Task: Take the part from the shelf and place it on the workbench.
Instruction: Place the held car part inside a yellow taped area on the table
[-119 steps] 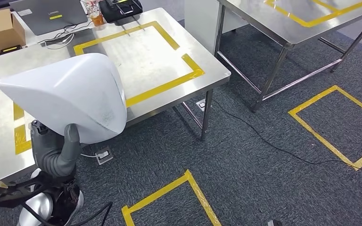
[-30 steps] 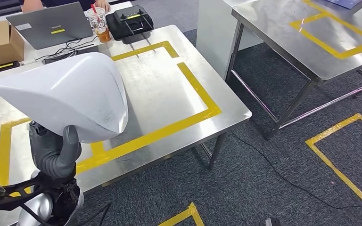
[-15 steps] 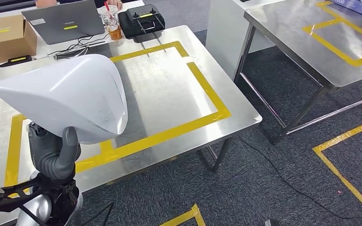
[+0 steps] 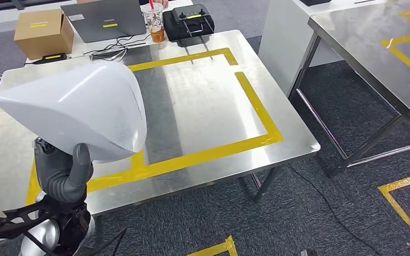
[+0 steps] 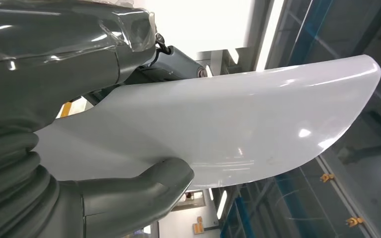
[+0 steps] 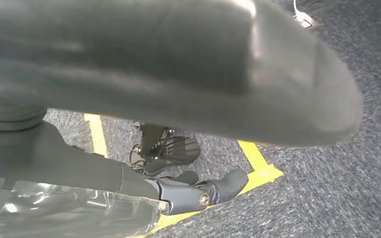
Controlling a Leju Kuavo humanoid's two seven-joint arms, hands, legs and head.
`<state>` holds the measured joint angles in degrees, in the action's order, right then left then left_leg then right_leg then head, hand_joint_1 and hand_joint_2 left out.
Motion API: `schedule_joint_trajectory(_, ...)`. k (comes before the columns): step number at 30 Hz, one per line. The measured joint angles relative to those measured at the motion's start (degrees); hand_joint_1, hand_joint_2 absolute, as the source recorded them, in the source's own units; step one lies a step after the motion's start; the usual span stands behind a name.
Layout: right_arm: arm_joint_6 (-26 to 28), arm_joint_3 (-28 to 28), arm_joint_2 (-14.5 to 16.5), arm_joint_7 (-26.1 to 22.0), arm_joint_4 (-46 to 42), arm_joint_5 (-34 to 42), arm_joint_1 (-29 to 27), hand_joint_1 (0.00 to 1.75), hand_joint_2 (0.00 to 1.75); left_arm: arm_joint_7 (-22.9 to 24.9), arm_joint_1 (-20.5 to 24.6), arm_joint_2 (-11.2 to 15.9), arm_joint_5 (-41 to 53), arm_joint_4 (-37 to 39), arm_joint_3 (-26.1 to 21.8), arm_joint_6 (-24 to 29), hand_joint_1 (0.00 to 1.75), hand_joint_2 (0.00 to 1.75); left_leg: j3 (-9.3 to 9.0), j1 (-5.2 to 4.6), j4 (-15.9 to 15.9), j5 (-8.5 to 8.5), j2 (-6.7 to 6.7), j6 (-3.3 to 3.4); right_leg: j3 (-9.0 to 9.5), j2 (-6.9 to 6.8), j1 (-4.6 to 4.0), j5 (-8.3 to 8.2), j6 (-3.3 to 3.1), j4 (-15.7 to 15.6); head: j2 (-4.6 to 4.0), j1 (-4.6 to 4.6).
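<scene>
Now the left hand (image 4: 64, 170) grips the white part (image 4: 80, 109) from below, thumb pressed on its edge, holding it above the workbench (image 4: 203, 112) near its yellow tape. Beside the floor, the right hand (image 6: 198, 193) hangs with fingers apart, holding nothing.

left hand (image 4: 64, 173) raised, thumb and fingers (image 5: 173, 62) gripping white part (image 4: 80, 109), right hand (image 6: 198, 193) hanging, fingers loose

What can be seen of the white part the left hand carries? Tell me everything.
The white part is a large, smooth, glossy shell, plastic by its look, rounded and tapering to a blunt point. Faint scuffs mark its near side. The left hand holds it from below, thumb against its edge, raised above the workbench, not resting on it.
</scene>
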<state>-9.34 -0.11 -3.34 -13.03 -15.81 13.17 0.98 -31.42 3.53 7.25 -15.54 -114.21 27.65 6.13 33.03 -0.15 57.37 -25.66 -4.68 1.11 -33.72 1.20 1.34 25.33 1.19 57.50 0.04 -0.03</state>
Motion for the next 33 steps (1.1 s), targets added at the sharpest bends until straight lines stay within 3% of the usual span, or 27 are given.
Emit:
schedule_joint_trajectory(2,-0.01,0.03,0.09,-0.01,-0.02,0.03,0.17,0.0,0.0,-0.01,0.06,0.02,0.0,-0.01,-0.06,0.03,1.68,1.75,0.69,0.16,1.46,-1.03,1.26,-0.63,0.21,-0.44,0.15,-0.02,-0.65,-0.12,0.0,-0.14)
schedule_joint_trajectory(3,-0.02,0.04,0.13,-0.02,-0.03,0.05,0.19,0.0,0.0,-0.02,0.12,0.01,0.0,-0.02,-0.1,0.08,1.68,1.75,1.75,0.25,3.77,-2.36,2.28,-0.98,0.35,-0.72,0.26,0.03,-0.92,-0.18,0.0,-0.24)
schedule_joint_trajectory(5,-0.02,0.04,0.12,-0.02,-0.03,0.08,0.09,0.0,0.0,-0.03,0.22,-0.01,0.01,0.0,-0.13,0.17,1.68,1.75,5.34,0.55,11.26,-5.85,3.9,-1.53,0.48,-1.34,0.11,0.21,-1.22,-0.17,0.0,-0.48)
schedule_joint_trajectory(7,-0.02,0.04,0.12,-0.02,-0.03,0.1,0.01,0.0,0.0,-0.03,0.21,-0.02,0.01,0.04,-0.15,0.29,1.68,1.75,8.25,0.78,16.69,-7.33,4.3,-1.74,0.51,-2.07,0.01,0.29,-1.29,-0.16,0.0,-0.5)
schedule_joint_trajectory(8,-0.02,0.04,0.13,-0.02,-0.03,0.1,0.02,0.0,0.0,-0.03,0.22,-0.02,0.01,0.05,-0.18,0.34,1.68,1.75,8.23,0.81,16.36,-6.5,4.41,-1.7,0.56,-2.44,-0.01,0.32,-1.31,-0.15,0.0,-0.5)
schedule_joint_trajectory(9,-0.02,0.05,0.14,-0.02,-0.03,0.1,0.05,0.0,0.0,-0.03,0.24,-0.02,0.0,0.07,-0.22,0.38,1.68,1.75,7.02,0.8,13.74,-4.79,4.6,-1.54,0.65,-2.8,-0.04,0.36,-1.32,-0.16,0.0,-0.5)
schedule_joint_trajectory(10,-0.02,0.05,0.17,-0.02,-0.04,0.1,0.11,0.0,0.0,-0.03,0.28,-0.02,0.0,0.07,-0.27,0.4,1.68,1.75,4.97,0.71,9.64,-2.74,5.16,-1.24,0.77,-3.1,-0.08,0.4,-1.27,-0.17,0.0,-0.51)
schedule_joint_trajectory(12,-0.02,0.08,0.26,-0.02,-0.04,0.1,0.16,0.0,0.0,-0.03,0.49,-0.04,0.01,0.05,-0.38,0.4,1.68,1.75,1.4,0.24,2.48,-0.41,6.64,-0.6,0.9,-3.68,-0.38,0.55,-1.01,-0.14,0.0,-0.48)
schedule_joint_trajectory(14,-0.02,0.11,0.3,-0.02,-0.04,0.1,0.15,0.0,0.0,-0.04,0.64,-0.08,0.02,0.05,-0.47,0.4,1.68,1.75,0.56,-0.25,0.36,-0.3,6.99,-0.09,0.96,-4.39,-0.57,0.66,-0.54,-0.2,0.0,-0.46)
schedule_joint_trajectory(16,-0.02,0.15,0.29,-0.03,-0.05,0.1,0.27,0.0,0.0,-0.05,0.66,-0.12,0.02,0.02,-0.55,0.4,1.68,1.75,0.36,-0.23,-0.12,0.11,6.09,0.51,1.1,-4.82,-0.48,0.75,0.02,-0.27,0.0,-0.45)
schedule_joint_trajectory(17,-0.02,0.18,0.29,-0.03,-0.05,0.1,0.35,0.0,0.0,-0.05,0.75,-0.16,0.02,-0.01,-0.58,0.4,1.68,1.75,0.08,-0.08,-0.49,0.4,5.68,0.87,0.82,-4.38,-0.42,1.23,0.15,0.41,0.0,-0.41)
schedule_joint_trajectory(19,-0.01,0.21,0.25,-0.03,-0.06,0.09,0.4,0.0,0.0,-0.07,0.94,-0.32,0.02,-0.03,-0.57,0.4,1.68,1.75,-0.37,0.21,-1.02,0.9,4.86,1.4,-1.49,-2.76,-0.32,3.73,-0.11,5.47,0.0,-0.24)
schedule_joint_trajectory(21,0.0,0.22,0.17,-0.02,-0.05,0.08,0.25,0.0,0.0,-0.07,1.06,-0.44,0.02,0.02,-0.56,0.4,1.68,1.75,-0.25,0.13,-1.03,1.0,3.87,1.57,-5.31,-1.82,-0.33,6.8,-0.42,13.47,0.0,-0.11)
schedule_joint_trajectory(22,0.01,0.23,0.15,-0.02,-0.04,0.07,0.17,0.0,0.0,-0.06,1.06,-0.48,0.02,0.06,-0.56,0.4,1.68,1.75,-0.23,0.09,-1.02,1.0,3.34,1.58,-6.65,-1.69,-0.33,7.48,-0.3,16.04,0.0,-0.08)
schedule_joint_trajectory(23,0.01,0.25,0.14,-0.02,-0.04,0.07,0.13,0.0,0.0,-0.05,1.06,-0.49,0.02,0.1,-0.56,0.4,1.68,1.75,-0.25,0.07,-0.99,0.99,2.81,1.57,-6.96,-1.62,-0.32,7.22,0.01,16.38,0.0,-0.08)
schedule_joint_trajectory(24,0.01,0.27,0.13,-0.02,-0.04,0.07,0.14,0.0,0.0,-0.04,1.07,-0.5,0.02,0.13,-0.55,0.41,1.68,1.75,-0.3,0.06,-0.96,0.98,2.29,1.55,-6.15,-1.53,-0.3,6.1,0.45,14.38,0.0,-0.08)
schedule_joint_trajectory(26,0.01,0.31,0.07,-0.02,-0.04,0.06,0.22,0.0,0.0,-0.04,1.14,-0.51,0.02,0.14,-0.56,0.42,1.68,1.75,-0.33,0.0,-0.74,0.84,1.27,1.32,-2.42,-0.57,-0.23,2.69,1.14,5.96,0.0,-0.06)
schedule_joint_trajectory(28,0.02,0.32,-0.01,0.01,-0.04,0.07,0.3,0.0,0.0,-0.01,1.21,-0.52,0.02,0.14,-0.56,0.45,1.68,1.75,-0.11,-0.19,-0.36,0.62,0.48,0.87,0.2,0.27,-0.25,0.62,0.76,0.34,0.0,-0.1)
schedule_joint_trajectory(31,0.04,0.34,0.1,0.07,-0.05,0.29,0.57,0.0,0.0,0.01,1.18,-0.49,0.02,0.13,-0.56,0.48,1.68,1.75,0.28,-0.1,-0.05,0.37,0.23,0.1,0.61,-0.02,-0.43,0.26,-0.46,-0.31,0.0,-0.11)
schedule_joint_trajectory(33,0.04,0.34,0.19,0.12,-0.06,0.64,0.76,0.0,0.0,0.01,1.24,-0.44,0.02,0.12,-0.58,0.53,1.68,1.75,1.24,0.01,2.08,-1.03,1.69,-0.61,0.85,-0.27,-0.21,0.23,-1.09,-0.43,0.0,-0.36)
